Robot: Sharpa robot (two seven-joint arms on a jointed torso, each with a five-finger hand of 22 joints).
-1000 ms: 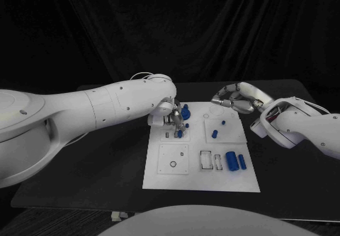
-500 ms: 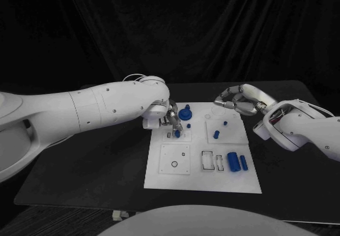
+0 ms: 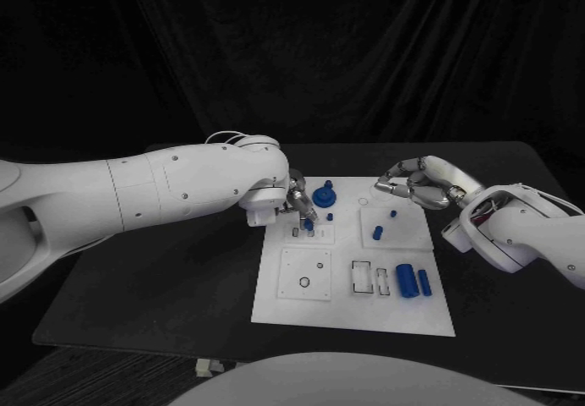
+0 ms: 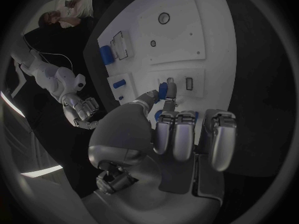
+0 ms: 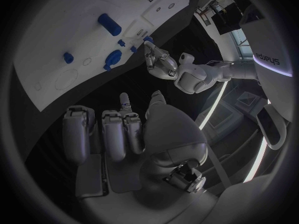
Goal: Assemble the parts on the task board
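**A:** Start with what lies nearest you on the task board [image 3: 353,315]. What is there?

**B:** Two blue cylinders [image 3: 412,280] lie side by side at the near right, well apart from both hands and nearer than either set of fingers. Just beside them sits an open rectangular slot [image 3: 360,277], and left of that a square plate with a small ring [image 3: 298,281] on it.

**A:** Farther out, what is your left hand doing?

**B:** Your left hand [image 3: 292,203] is down over the far left block of the board. In the left wrist view its thumb and one finger pinch a small blue peg [image 4: 163,90], held just above the board; the other fingers [image 4: 176,134] are curled in together. A blue knob [image 3: 323,196] stands just beyond those fingers.

**A:** And the right?

**B:** Your right hand [image 3: 418,183] hovers over the board's far right corner, fingers curled in on nothing I can make out. A short blue pin [image 3: 378,231] lies on the board nearer than those fingers.

**A:** So which step is this?

**B:** I judge you are seating the peg. Next, line it upright over its hole and press straight down before you let go; it is not in yet.
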